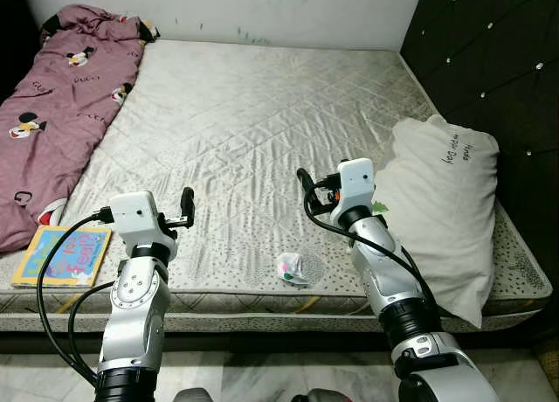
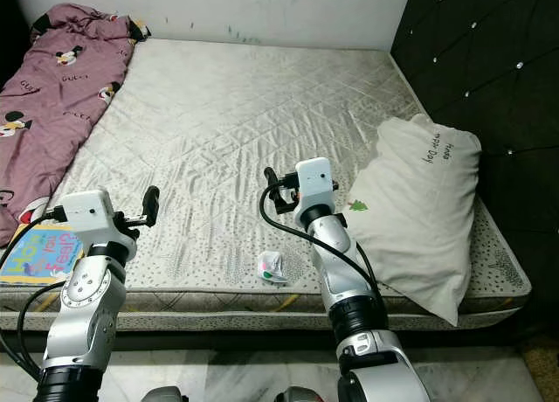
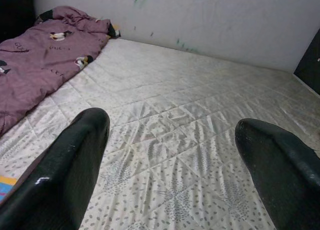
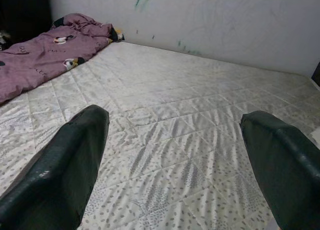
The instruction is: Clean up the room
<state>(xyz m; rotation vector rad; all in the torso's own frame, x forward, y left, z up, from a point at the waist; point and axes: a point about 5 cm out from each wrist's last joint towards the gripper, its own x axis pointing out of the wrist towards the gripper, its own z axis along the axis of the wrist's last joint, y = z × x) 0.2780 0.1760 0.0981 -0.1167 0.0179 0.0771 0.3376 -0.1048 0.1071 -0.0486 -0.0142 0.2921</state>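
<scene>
A crumpled white wrapper [image 1: 291, 268] with coloured spots lies near the front edge of the mattress [image 1: 244, 114], between my two arms. At the front left corner a colourful children's book [image 1: 63, 255] lies flat. A purple cartoon-print blanket [image 1: 61, 105] is bunched along the left side, and a white pillow [image 1: 445, 201] rests at the right. My left gripper [image 1: 186, 205] hovers open above the front of the mattress, to the right of the book. My right gripper [image 1: 304, 182] is open too, above and behind the wrapper. Both hold nothing.
A black padded wall [image 1: 498, 61] stands along the right side and a white wall [image 3: 225, 20] with faint marks runs behind the bed. Pale tiled floor [image 1: 279, 376] lies below the mattress front edge.
</scene>
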